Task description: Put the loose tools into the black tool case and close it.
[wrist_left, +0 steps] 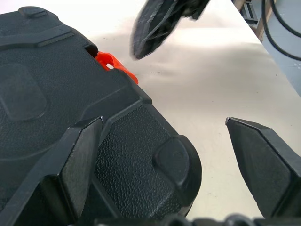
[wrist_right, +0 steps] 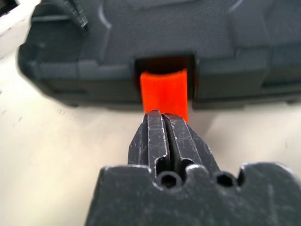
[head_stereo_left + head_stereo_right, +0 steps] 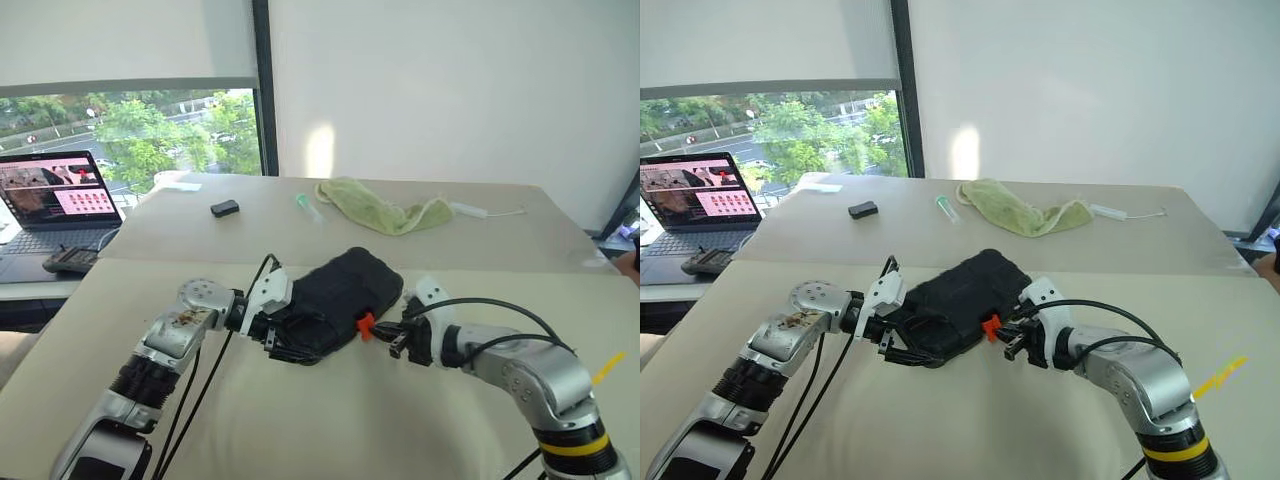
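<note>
The rectangular black plastic clamshell tool case point(image 3: 340, 300) lies shut on the pale cloth-covered table point(image 3: 330, 420) between my two arms, its long axis running diagonally from near my left hand up and away toward the right. Its small orange latch point(image 3: 365, 325) sticks out of the long edge that faces my right side, and that is what the next move turns on: my right gripper point(image 2: 164, 117) sits directly in front of the latch, fingers pressed flat together with nothing between them, tips touching or all but touching the orange tab's lower edge. The right arm is plainly the nearer one for the latch; I judge it only needs a push in toward the case to snap it home. My left gripper point(image 1: 164, 155) stands spread wide across the case's near rounded corner, one finger point(image 1: 77, 165) lying on the lid, the other point(image 1: 263, 165) hanging over bare table beside it, steadying rather than pinching. The shell is pebbled, matte plastic with raised moulded panels and soft corners; the latch is smooth, glossy and curved like a small tongue in a square notch. No loose tools lie on the table, so I take them to be inside.
</note>
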You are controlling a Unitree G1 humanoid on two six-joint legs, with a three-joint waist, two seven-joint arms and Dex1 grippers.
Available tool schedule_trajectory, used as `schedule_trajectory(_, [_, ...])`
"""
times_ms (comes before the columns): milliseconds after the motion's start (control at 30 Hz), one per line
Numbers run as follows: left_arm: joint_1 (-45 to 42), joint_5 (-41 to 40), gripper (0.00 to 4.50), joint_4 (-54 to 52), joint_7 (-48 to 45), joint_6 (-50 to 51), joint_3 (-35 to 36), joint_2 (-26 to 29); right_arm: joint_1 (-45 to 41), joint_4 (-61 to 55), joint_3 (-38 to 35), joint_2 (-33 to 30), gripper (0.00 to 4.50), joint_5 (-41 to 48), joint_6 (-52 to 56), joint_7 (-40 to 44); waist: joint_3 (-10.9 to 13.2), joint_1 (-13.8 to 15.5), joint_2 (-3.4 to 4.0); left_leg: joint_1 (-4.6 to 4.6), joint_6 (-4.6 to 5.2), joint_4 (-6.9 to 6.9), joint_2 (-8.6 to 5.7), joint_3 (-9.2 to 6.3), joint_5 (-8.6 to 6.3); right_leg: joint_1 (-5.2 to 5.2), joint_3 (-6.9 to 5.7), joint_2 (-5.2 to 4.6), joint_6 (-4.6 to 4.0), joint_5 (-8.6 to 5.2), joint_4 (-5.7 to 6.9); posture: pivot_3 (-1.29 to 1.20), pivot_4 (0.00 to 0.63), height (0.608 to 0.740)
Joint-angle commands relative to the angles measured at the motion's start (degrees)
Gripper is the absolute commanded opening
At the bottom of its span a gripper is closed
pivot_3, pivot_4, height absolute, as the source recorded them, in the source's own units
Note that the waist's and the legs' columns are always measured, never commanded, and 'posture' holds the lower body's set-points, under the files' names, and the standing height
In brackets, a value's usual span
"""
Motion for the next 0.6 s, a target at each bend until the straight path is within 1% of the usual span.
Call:
schedule_trajectory(33, [1.1,1.1,4.50,-0.1,0.1,0.9,-0.8,0.4,-3.4,4.0,2.2,1.5,0.05,-2.4,-4.0,0.6,0.0,-0.1,0.00,-0.02,0.00,0.00,0.00,0.00,0.00,0.00,0.00,0.00,0.00,0.00,-0.01,0.00,0.150,0.740])
schedule_trajectory(200, [1.8,1.1,4.50,-0.9,0.3,1.3,-0.8,0.5,-5.8,7.4,3.8,3.3,0.05,-4.2,-6.6,1.9,0.0,-1.2,0.00,0.08,-0.06,0.02,0.03,0.01,0.04,0.03,0.07,0.06,-0.04,0.03,0.04,0.00,0.150,0.740])
schedule_trajectory(367, [2.5,1.0,4.50,-1.7,0.5,1.8,-0.8,0.5,-6.8,8.3,3.7,4.5,0.05,-4.8,-7.5,2.7,0.0,-1.6,0.00,0.14,-0.13,-0.01,0.10,0.02,0.08,0.00,0.12,0.11,-0.07,0.05,0.16,0.00,0.150,0.740])
schedule_trajectory(500, [3.3,0.6,4.50,-2.0,1.8,2.6,0.2,0.5,-5.2,9.2,4.2,4.9,0.05,-6.2,-10.1,3.6,0.0,-1.6,0.00,0.15,-0.13,-0.02,0.10,0.02,0.08,-0.02,0.12,0.09,-0.08,0.05,0.18,0.00,0.150,0.740])
schedule_trajectory(600, [5.0,0.4,4.50,-3.1,3.0,3.3,0.6,0.8,-3.6,11.0,4.5,7.1,0.05,-7.6,-13.8,3.2,0.0,-1.6,0.00,0.16,-0.13,-0.04,0.10,0.02,0.08,-0.02,0.12,0.09,-0.08,0.05,0.17,0.00,0.150,0.740])
